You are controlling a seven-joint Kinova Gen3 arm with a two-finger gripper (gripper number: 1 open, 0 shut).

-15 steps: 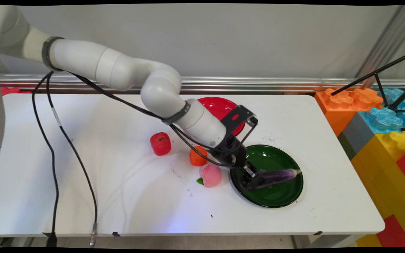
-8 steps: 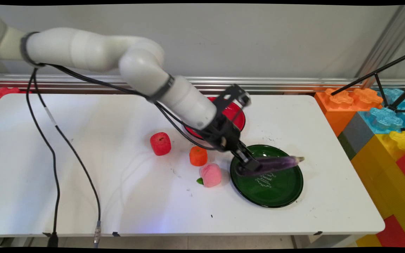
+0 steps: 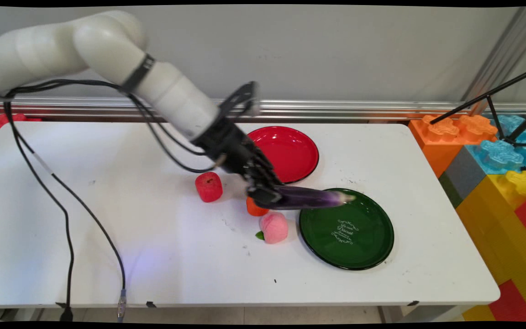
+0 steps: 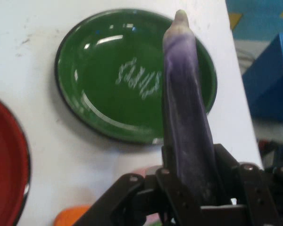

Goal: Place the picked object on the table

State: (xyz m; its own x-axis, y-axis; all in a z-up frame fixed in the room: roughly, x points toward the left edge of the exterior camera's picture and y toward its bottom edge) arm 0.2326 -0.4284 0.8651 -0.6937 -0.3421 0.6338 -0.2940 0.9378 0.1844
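from the main view, my gripper (image 3: 265,195) is up in the air, above the table (image 3: 107,237). my two fingers are pinched tight on the fat end of a long purple eggplant (image 3: 311,198). the eggplant sticks out flat to the side, and its pale tip hangs over the far edge of the green plate (image 3: 368,256). nothing lies on the green plate. the red plate (image 3: 290,153) sits just behind me with nothing on it too. right under my gripper is a small orange thing (image 3: 254,209), partly hidden. a pink peach (image 3: 273,227) lies just beside the green plate, and a red apple (image 3: 208,186) sits a bit further off. i think the good way to carry this is slow and level, with a firm squeeze, because i only hold one end and the long part could droop or slip.

from the hand view, the eggplant (image 4: 186,122) runs straight up from between my fingers. it is smooth, shiny and dark purple, and it goes pale at the tip. below it i see the green plate (image 4: 89,117) with small white writing in the middle. a bit of the red plate (image 4: 7,160) shows at the side.
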